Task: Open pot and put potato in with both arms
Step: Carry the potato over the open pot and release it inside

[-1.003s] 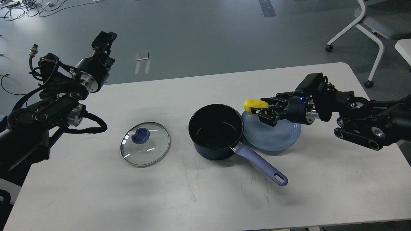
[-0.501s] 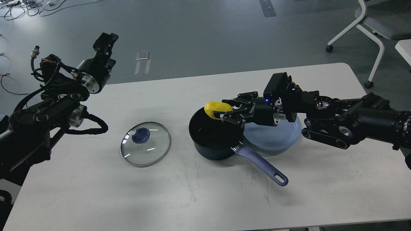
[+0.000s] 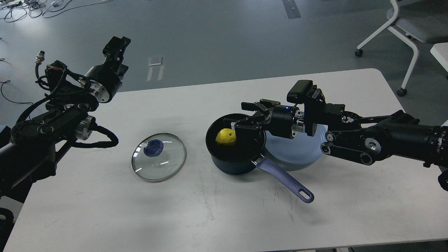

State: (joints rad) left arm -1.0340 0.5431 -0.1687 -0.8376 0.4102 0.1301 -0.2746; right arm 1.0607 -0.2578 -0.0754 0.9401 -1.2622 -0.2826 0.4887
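Observation:
The dark blue pot (image 3: pixel 224 161) with a lavender handle (image 3: pixel 287 182) stands open at the table's middle. The yellow potato (image 3: pixel 225 137) lies inside it, near the left of the bottom. My right gripper (image 3: pixel 241 115) hovers open over the pot's far rim, just above and right of the potato, with nothing in it. The glass lid (image 3: pixel 158 156) with a blue knob lies flat on the table left of the pot. My left gripper (image 3: pixel 117 43) is raised far off at the upper left, beyond the table's back edge; its fingers cannot be told apart.
A light blue plate (image 3: pixel 297 154) lies right of the pot, partly under my right arm. The white table (image 3: pixel 224 217) ends near the bottom of the view. A white office chair (image 3: pixel 406 31) stands on the floor at the upper right.
My right gripper carried the potato left from above the plate to over the pot, then opened. The potato dropped into the pot. The left arm barely moved.

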